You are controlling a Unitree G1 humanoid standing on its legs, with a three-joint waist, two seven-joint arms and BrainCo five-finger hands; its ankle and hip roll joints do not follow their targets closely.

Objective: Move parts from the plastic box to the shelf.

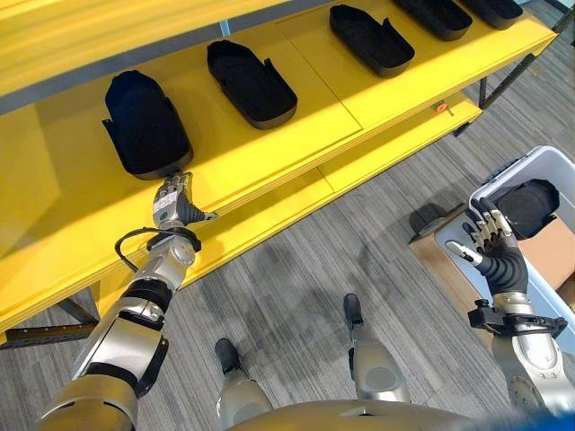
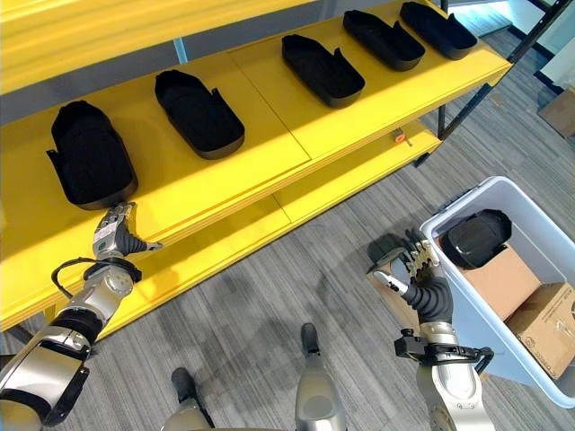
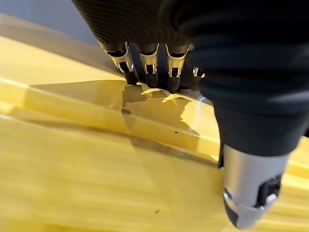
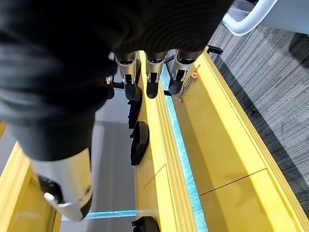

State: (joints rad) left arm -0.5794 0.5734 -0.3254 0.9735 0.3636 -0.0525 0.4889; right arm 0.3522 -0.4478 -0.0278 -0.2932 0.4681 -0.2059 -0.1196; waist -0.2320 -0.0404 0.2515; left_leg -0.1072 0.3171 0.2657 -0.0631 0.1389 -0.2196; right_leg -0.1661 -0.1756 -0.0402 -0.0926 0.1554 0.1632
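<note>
Several black moulded parts lie in a row on the yellow shelf (image 1: 296, 135); the leftmost part (image 1: 144, 126) is the nearest. My left hand (image 1: 172, 202) is at the shelf's front edge just below that part, open and empty, and the left wrist view shows its straight fingers (image 3: 149, 72) close over the yellow board. At the right, the white plastic box (image 2: 503, 184) stands on the floor with one black part (image 2: 476, 238) inside. My right hand (image 2: 418, 269) hovers open and empty beside the box's left rim, its fingers (image 4: 152, 77) straight.
Two cardboard boxes (image 2: 508, 278) share the plastic box with the part. A brown box (image 1: 445, 260) sits on the floor against the bin's left side. Below the top board is a lower yellow ledge (image 1: 395, 144) with a small orange piece (image 1: 441, 108). Grey carpet lies between shelf and bin.
</note>
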